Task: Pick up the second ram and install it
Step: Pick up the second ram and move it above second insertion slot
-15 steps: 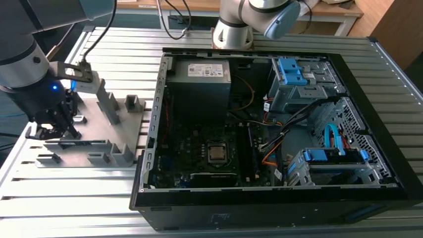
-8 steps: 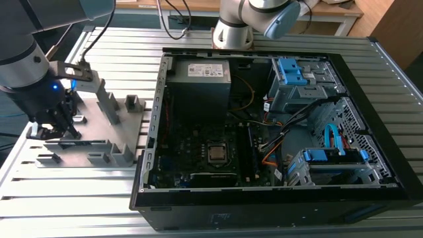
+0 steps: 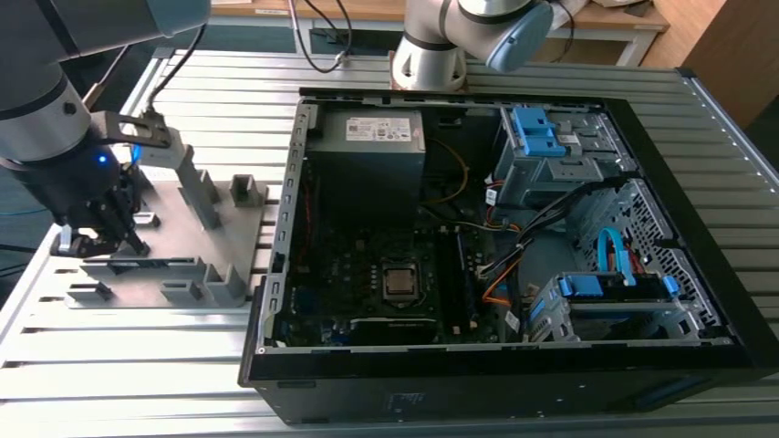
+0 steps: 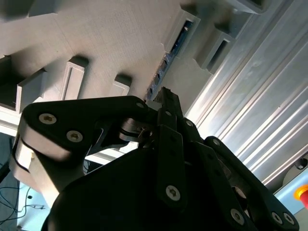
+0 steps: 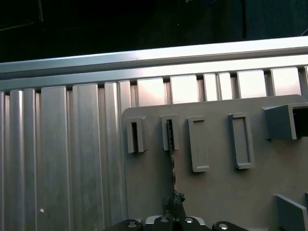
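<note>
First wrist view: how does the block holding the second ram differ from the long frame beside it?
The ram's block is shorter with a narrow dark slot, and the second ram runs from it to the gripper. The long frame is longer, wider-mouthed and holds nothing. Both are grey and stand on the same fixture plate.

No words or numbers could be read, one white label (image 3: 381,129) on the grey power box (image 3: 365,173), far from the gripper (image 3: 104,243), print too small
</note>
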### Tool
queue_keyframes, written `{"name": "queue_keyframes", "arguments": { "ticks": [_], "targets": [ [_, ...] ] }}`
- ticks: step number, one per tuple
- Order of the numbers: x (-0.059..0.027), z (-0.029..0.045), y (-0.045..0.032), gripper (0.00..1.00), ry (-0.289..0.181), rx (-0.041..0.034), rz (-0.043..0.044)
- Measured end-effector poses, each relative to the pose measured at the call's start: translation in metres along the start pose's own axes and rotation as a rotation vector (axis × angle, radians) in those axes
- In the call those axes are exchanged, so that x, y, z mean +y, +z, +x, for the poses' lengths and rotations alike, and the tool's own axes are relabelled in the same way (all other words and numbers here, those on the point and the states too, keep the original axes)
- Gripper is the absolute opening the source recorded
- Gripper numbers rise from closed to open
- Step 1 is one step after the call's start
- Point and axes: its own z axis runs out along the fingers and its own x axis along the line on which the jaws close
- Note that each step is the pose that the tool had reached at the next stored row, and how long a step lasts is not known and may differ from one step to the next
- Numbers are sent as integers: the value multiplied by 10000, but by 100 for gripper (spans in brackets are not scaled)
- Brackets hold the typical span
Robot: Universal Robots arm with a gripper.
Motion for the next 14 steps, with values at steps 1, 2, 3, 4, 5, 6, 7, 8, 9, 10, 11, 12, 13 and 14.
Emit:
{"name": "queue_keyframes", "arguments": {
  "ticks": [1,2,3,4,5,6,7,8,9,10,11,12,13,14],
  "targets": [
    [0,0,0,10,-45,2,0],
    [0,0,0,10,-93,4,1],
    [0,0,0,10,-136,5,1],
    [0,0,0,10,-178,7,1],
    [0,0,0,10,-219,9,1],
    [0,0,0,10,-260,10,2],
    [0,0,0,10,-300,12,3],
    [0,0,0,10,-341,14,3],
    [0,0,0,10,-387,15,3],
    [0,0,0,10,-427,17,3],
    [0,0,0,10,-468,19,3],
    [0,0,0,10,-506,20,4],
    [0,0,0,10,-545,22,4],
    [0,0,0,10,-583,23,5]
  ]
}}
